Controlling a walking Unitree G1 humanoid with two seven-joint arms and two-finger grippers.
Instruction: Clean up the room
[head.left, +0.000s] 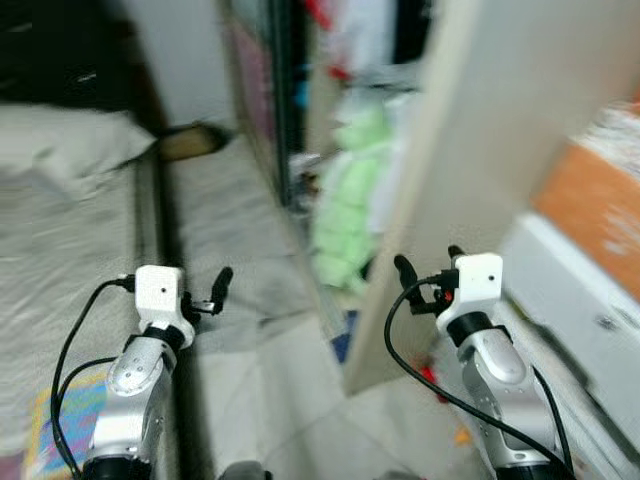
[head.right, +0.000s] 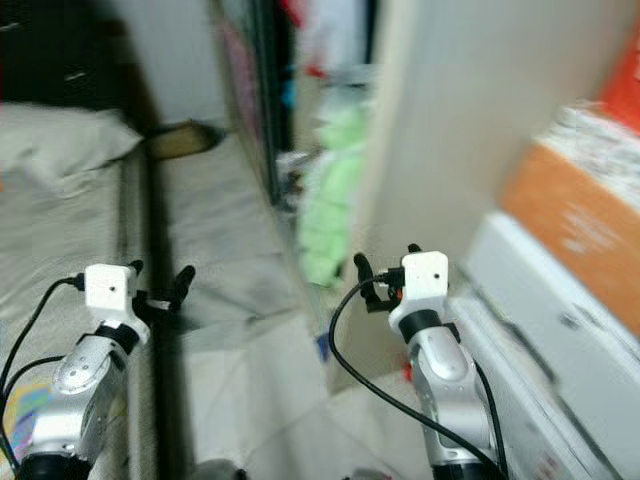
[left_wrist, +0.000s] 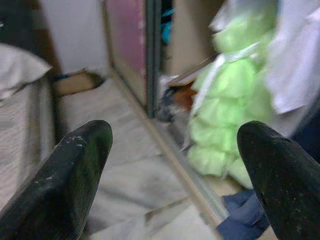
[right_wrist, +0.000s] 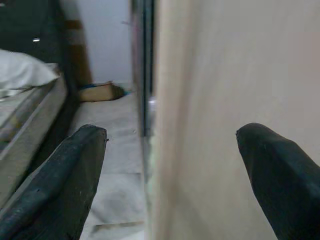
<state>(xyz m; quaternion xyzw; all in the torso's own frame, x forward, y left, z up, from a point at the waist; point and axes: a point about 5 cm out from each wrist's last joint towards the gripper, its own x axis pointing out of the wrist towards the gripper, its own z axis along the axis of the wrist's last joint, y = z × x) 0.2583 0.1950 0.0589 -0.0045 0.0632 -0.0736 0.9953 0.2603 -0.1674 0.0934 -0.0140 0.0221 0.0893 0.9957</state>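
Both arms are raised in a blurred view of a narrow aisle between a bed (head.left: 60, 230) and an open wardrobe (head.left: 500, 130). The left pincer (head.left: 212, 296) is spread wide and empty over the floor; the right pincer (head.left: 425, 280), also wide and empty, faces the pale wardrobe door edge. A soft green ruffled dress hangs in the wardrobe, beside dark blue cloth (left_wrist: 242, 220). The likely step is approaching that clutter: it should stop, steady the view, then lower the left pincer squarely over the cloth. No writing is legible.
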